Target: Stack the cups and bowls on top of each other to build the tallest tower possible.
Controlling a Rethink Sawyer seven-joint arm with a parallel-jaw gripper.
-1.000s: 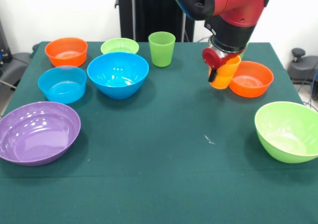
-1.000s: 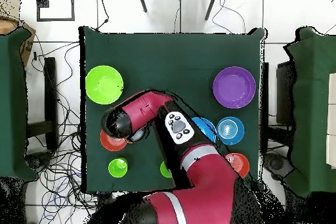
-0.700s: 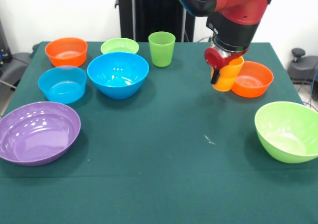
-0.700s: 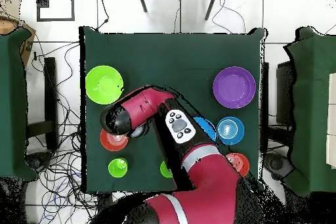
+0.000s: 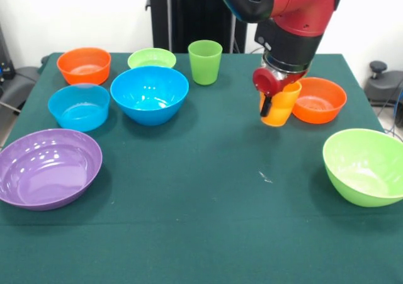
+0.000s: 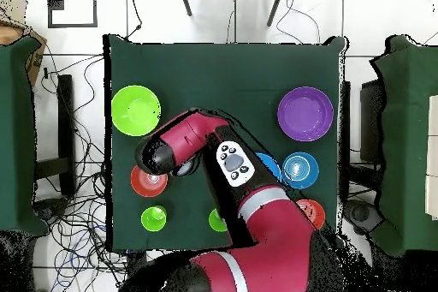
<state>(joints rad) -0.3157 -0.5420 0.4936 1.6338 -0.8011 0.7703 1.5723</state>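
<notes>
My gripper (image 5: 276, 105) is shut on an orange cup (image 5: 284, 107), which hangs slightly tilted just left of an orange bowl (image 5: 319, 99). A green cup (image 5: 205, 62) stands upright at the back, beside a small lime bowl (image 5: 152, 58). On the left are another orange bowl (image 5: 84, 65), a blue bowl (image 5: 150, 94), a light blue bowl (image 5: 79, 106) and a purple bowl (image 5: 47, 167). A large lime bowl (image 5: 365, 165) sits at the right. Nothing is stacked. In the overhead view the arm (image 6: 175, 147) hides the gripper and the orange cup.
The overhead view shows the large lime bowl (image 6: 135, 110), the orange bowl (image 6: 149, 181), the purple bowl (image 6: 305, 113) and a small green vessel (image 6: 154, 217) near the table's corner. The green cloth table (image 5: 208, 221) has open room at the front middle.
The gripper with the orange cup first edged toward the orange bowl, then moved level toward the front of the table, away from that bowl. The other cups and bowls have not moved.
</notes>
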